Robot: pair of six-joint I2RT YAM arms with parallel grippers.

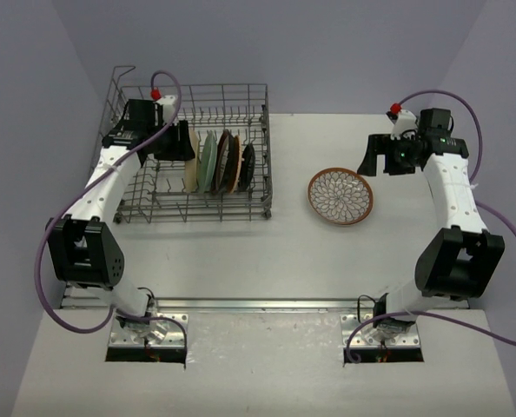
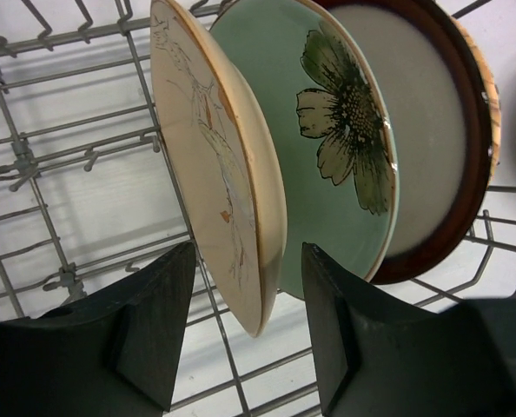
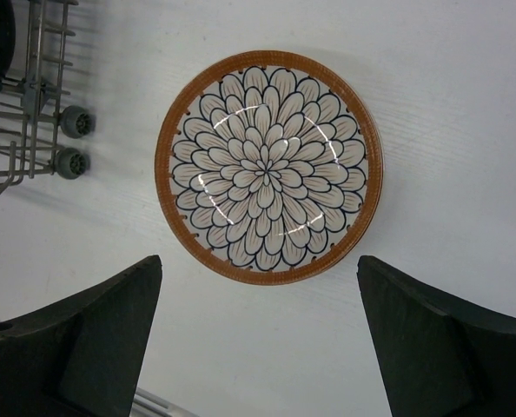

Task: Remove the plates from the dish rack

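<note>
The grey wire dish rack stands at the back left with several plates upright in it: cream, pale green, dark brown-rimmed, orange-brown and small black. My left gripper reaches into the rack. Its jaws straddle the lower rim of the cream plate, with a gap showing on each side. To its right stand the green flower plate and the brown-rimmed plate. A petal-pattern plate lies flat on the table, and my right gripper hovers open above its near edge.
The rack's wheeled corner shows at the left of the right wrist view. A raised wire loop stands at the rack's far left corner. White table lies between the rack and the arm bases.
</note>
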